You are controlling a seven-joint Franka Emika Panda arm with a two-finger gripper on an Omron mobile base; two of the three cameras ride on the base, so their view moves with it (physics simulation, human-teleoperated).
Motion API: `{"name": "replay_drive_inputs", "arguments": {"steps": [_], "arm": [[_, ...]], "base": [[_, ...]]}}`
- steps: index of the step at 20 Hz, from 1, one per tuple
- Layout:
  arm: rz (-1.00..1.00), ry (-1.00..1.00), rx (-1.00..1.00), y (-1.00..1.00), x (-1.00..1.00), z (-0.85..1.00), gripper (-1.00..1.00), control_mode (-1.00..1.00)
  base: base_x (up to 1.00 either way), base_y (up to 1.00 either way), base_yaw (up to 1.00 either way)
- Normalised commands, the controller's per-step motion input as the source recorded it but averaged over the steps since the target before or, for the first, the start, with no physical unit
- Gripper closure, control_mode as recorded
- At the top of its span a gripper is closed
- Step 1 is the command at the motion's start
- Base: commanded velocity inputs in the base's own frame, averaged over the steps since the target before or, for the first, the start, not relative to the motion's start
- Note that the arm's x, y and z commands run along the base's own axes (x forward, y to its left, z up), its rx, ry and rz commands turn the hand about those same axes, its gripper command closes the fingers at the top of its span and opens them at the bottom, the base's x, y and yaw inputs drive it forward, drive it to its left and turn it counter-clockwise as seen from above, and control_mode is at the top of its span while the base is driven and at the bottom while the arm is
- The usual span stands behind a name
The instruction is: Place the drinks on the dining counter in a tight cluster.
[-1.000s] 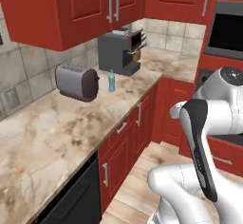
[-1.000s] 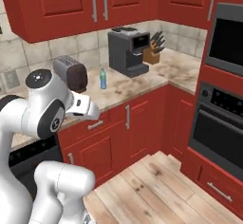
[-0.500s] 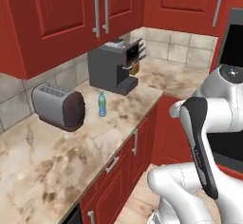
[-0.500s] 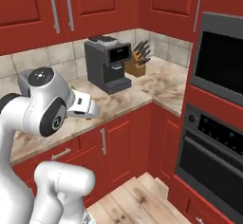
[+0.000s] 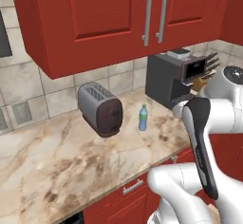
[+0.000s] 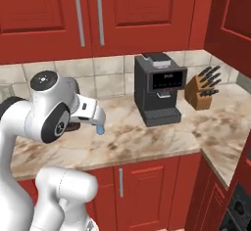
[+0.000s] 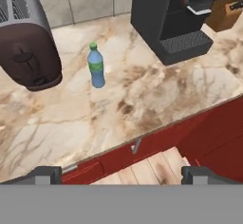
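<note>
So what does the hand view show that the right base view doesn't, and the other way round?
The hand view alone gives the whole water bottle, standing upright with its green cap, most of the toaster beside it, and the open gripper, its fingertips wide apart with nothing between them. The right base view alone gives the red wall cabinets and the full knife block; there the arm covers most of the bottle. Both views share the coffee machine, the marble worktop and the red drawer fronts below it.
</note>
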Motion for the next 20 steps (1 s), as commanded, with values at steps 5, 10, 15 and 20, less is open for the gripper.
{"name": "replay_drive_inputs", "arguments": {"steps": [5,10,15,20], "arm": [[0.0,0.0,0.0,0.0,0.0,0.0,-1.0,1.0],[0.0,0.0,0.0,0.0,0.0,0.0,-1.0,1.0],[0.0,0.0,0.0,0.0,0.0,0.0,-1.0,1.0],[0.0,0.0,0.0,0.0,0.0,0.0,-1.0,1.0]], "base": [[0.28,-0.04,0.26],[0.6,0.0,0.03],[0.7,0.0,0.15],[0.59,0.0,0.32]]}}
